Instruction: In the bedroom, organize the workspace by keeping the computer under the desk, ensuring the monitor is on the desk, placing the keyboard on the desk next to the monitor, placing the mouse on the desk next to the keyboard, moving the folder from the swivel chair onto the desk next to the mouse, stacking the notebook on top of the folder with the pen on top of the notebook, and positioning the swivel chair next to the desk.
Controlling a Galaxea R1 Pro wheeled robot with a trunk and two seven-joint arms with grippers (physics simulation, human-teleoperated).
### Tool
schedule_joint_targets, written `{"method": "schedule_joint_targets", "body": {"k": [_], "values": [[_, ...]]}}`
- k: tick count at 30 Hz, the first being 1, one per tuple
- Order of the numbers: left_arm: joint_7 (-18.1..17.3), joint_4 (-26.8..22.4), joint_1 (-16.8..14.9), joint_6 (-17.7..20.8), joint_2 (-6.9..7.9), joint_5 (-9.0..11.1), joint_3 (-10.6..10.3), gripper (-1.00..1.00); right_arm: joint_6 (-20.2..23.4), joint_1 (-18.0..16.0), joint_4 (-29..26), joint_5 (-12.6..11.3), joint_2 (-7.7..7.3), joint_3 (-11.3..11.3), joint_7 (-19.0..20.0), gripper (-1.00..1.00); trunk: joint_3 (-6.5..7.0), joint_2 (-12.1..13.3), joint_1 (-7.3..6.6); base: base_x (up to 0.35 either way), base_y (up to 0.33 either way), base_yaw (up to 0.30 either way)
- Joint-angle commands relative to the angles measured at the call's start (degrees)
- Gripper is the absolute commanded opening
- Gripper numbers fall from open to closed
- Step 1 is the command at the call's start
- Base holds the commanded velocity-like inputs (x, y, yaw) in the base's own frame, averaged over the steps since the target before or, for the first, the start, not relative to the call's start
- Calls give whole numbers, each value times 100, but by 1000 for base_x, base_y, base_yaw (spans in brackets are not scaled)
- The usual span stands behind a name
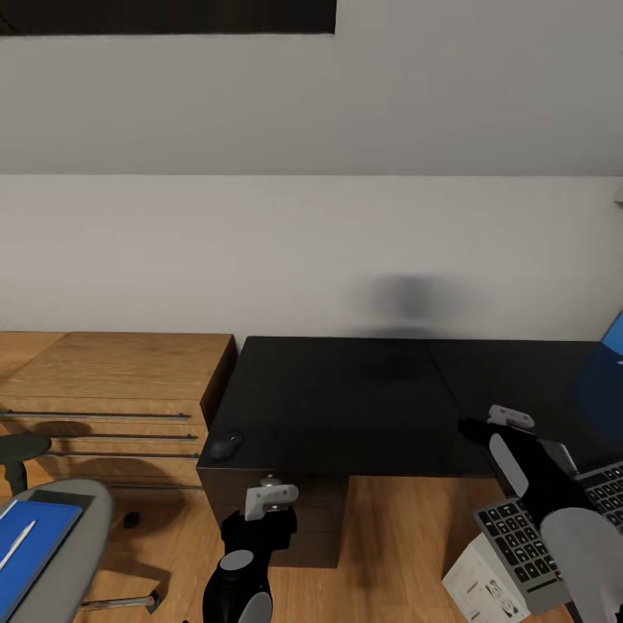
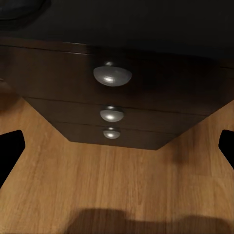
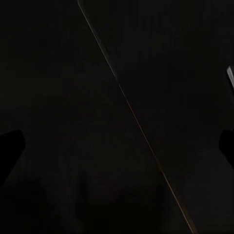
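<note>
head: even, soft light | blurred shadow on wall (image 1: 407, 298) | right wrist: near-black

Home attic bedroom set up as workspace: sloped pale wall (image 1: 311, 104) above, plank floor (image 1: 398, 536) below, black desk (image 1: 346, 407) centre, oak drawer unit (image 1: 112, 398) at left.

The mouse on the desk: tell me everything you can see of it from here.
The mouse is a small, dark grey-black oval with a smooth, rounded back. It lies flat on the black desk, at the front corner beside the oak drawer unit, above the desk's black drawers. Nothing else touches it. The left gripper hangs in front of the desk edge, apart from it.
</note>
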Motion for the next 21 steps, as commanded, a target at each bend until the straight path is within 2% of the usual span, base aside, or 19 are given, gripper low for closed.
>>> {"method": "schedule_joint_targets", "body": {"k": [1, 7, 15, 21], "values": [[56, -6, -5, 12, 1, 48, -7, 100, 62, 43, -101, -61, 6, 6, -66, 100, -6, -4, 0, 0, 0, 0], [58, -6, -4, 12, 1, 48, -3, 100, 224, 326, -624, -67, 38, 17, -265, 100, -6, -4, 0, 0, 0, 0], [59, -6, -5, 12, 1, 42, -1, 100, 288, 890, -1589, -101, 66, 141, -880, 100, -6, -4, 0, 0, 0, 0], [59, -6, -5, 12, 1, 41, 2, 100, 301, 1318, -2363, -84, 348, 229, -1149, 100, -6, -4, 0, 0, 0, 0]]}}
